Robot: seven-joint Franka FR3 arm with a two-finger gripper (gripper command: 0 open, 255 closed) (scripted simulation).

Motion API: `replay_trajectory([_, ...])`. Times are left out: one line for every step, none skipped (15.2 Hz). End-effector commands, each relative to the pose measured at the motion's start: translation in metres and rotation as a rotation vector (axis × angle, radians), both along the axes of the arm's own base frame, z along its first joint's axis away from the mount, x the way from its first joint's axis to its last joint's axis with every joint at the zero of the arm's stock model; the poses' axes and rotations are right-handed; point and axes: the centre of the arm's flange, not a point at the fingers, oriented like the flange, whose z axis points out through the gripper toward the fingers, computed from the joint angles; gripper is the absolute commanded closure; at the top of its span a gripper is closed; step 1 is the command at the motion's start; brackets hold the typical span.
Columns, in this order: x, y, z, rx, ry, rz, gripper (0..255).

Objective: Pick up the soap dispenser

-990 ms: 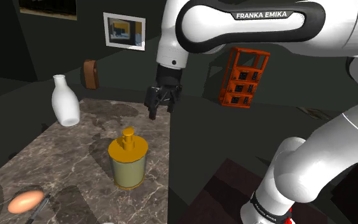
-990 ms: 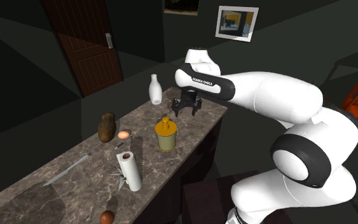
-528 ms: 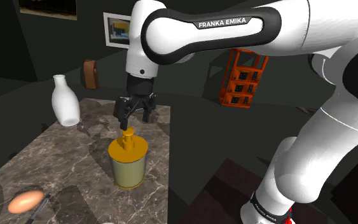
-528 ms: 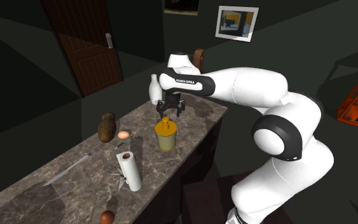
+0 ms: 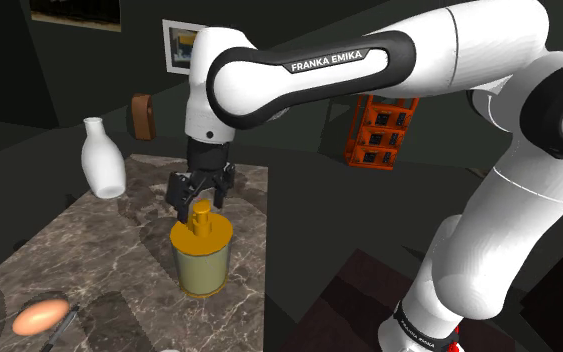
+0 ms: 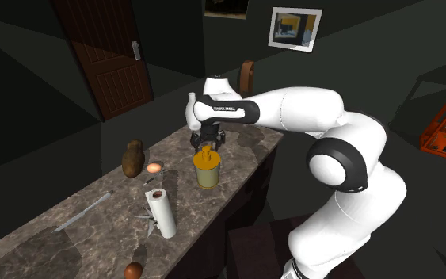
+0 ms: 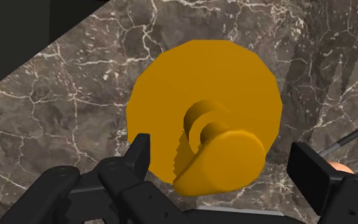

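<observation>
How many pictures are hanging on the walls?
2. A dark picture is cut off at the shoulder view's top left; a white-framed picture hangs to its right. Others may be hidden.

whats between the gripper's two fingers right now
In the wrist view, the orange pump head of the orange-lidded soap dispenser sits between the black gripper's open fingers; neither finger touches it.

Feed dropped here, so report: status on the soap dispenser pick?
End effector open, straddling the pump head, not touching. Orange-topped, pale-bodied soap dispenser upright on marble counter. White bottle stands well apart.
</observation>
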Motion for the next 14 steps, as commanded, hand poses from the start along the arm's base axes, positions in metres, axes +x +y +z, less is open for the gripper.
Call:
replay_trajectory([0.0, 0.0, -0.009, 0.0, 0.0, 0.0, 0])
replay_trajectory([0.0, 0.0, -0.009, 0.0, 0.0, 0.0, 0])
replay_trajectory([0.0, 0.001, -0.009, 0.0, 0.0, 0.0, 255])
replay_trajectory([0.001, 0.001, -0.009, 0.0, 0.0, 0.0, 255])
replay_trajectory([0.001, 0.001, -0.009, 0.0, 0.0, 0.0, 255])
replay_trajectory([0.001, 0.001, -0.008, 0.0, 0.0, 0.0, 255])
replay_trajectory([0.001, 0.001, -0.008, 0.0, 0.0, 0.0, 255])
replay_trajectory([0.001, 0.001, -0.008, 0.0, 0.0, 0.0, 255])
replay_trajectory([0.001, 0.001, -0.008, 0.0, 0.0, 0.0, 255])
replay_trajectory([0.001, 0.001, -0.009, 0.0, 0.0, 0.0, 255])
replay_trajectory([0.001, 0.001, -0.009, 0.0, 0.0, 0.0, 255])
replay_trajectory([0.0, 0.0, -0.009, 0.0, 0.0, 0.0, 255])
replay_trajectory([0.0, 0.0, -0.003, 0.0, 0.0, 0.0, 255])
replay_trajectory([0.0, 0.0, 0.002, 0.0, 0.0, 0.0, 255])
